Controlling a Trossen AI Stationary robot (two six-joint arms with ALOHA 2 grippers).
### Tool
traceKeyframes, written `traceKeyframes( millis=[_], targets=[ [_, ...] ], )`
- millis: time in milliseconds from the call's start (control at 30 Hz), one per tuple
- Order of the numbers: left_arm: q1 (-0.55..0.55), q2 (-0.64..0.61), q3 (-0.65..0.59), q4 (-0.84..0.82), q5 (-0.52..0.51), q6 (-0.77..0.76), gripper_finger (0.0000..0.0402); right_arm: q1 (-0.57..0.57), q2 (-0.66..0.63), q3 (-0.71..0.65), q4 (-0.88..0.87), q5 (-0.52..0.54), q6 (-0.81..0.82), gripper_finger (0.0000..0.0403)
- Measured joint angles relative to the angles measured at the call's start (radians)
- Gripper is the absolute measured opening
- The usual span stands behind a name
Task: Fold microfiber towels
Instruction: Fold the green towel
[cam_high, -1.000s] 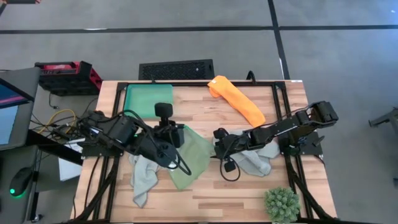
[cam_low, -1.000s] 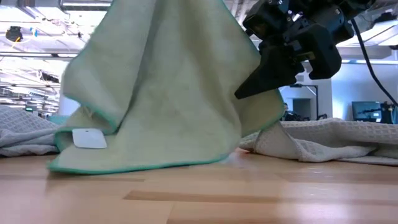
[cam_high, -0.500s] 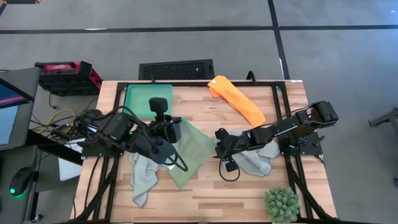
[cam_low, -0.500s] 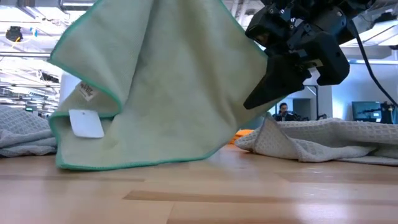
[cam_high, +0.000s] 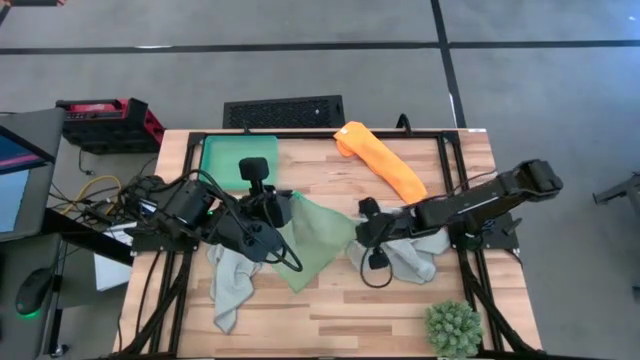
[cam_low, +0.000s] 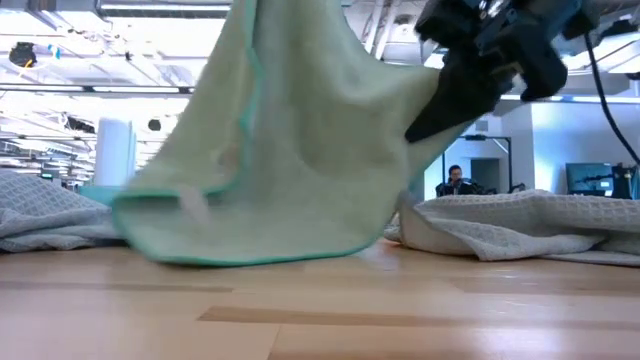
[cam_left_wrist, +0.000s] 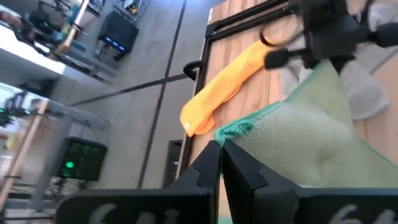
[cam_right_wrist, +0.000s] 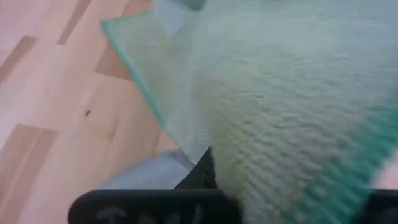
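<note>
Holding one corner each, we have the soft light green microfiber towel (cam_high: 318, 240) stretched between our two grippers above the middle of the wooden table (cam_high: 330, 315). Our left gripper (cam_left_wrist: 220, 149) has its two dark fingers pressed together on a teal-edged corner of the green towel, at the towel's left far corner in the high view. Our right gripper (cam_high: 362, 228) is clamped on the opposite corner, at the towel's right side, and in the low view its dark finger (cam_low: 450, 95) pinches the cloth up off the table. Between the two grips the green towel sags, and its lowest edge (cam_low: 250, 255) rests on the wood near the table's middle.

One pale grey waffle-weave towel (cam_high: 232, 285) lies crumpled on the table's left near part, partly under our left arm. A second pale grey towel (cam_high: 415, 255) lies bunched just right of centre, beneath our right arm. The bright orange microfiber towel (cam_high: 382, 160) lies as a long roll at the far right of the table, well apart from both grippers.

A rigid green plastic tray (cam_high: 225, 155) sits at the far left corner of the table, and a spiky green plant ball (cam_high: 453, 328) sits at the near right corner. In the room behind, a seated person (cam_low: 457, 181) shows small in the low view.
</note>
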Motion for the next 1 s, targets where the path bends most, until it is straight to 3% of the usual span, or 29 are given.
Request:
traceKeyframes(
  millis=[233,433,667,800,1000],
  targets=[
    [0.011,0.001,-0.005,0.0,0.082,-0.119,0.0,-0.005,-0.208,0.012,-0.147,0.052,0.017,0.0004],
    [0.011,0.0,-0.069,0.001,0.109,-0.232,0.0,-0.01,-0.302,0.107,-0.295,0.09,0.017,0.0003],
    [0.012,-0.066,-0.296,0.001,0.118,-0.301,0.0,-0.011,-0.314,0.223,-0.437,0.115,0.017,0.0005],
    [0.009,-0.171,-0.452,0.0,0.091,-0.4,0.0,-0.021,-0.314,0.263,-0.462,0.114,0.009,0.0004],
    [0.013,-0.34,-0.653,0.0,-0.041,-0.551,0.0,-0.089,-0.314,0.304,-0.476,0.114,-0.012,0.0005]
  ],
)
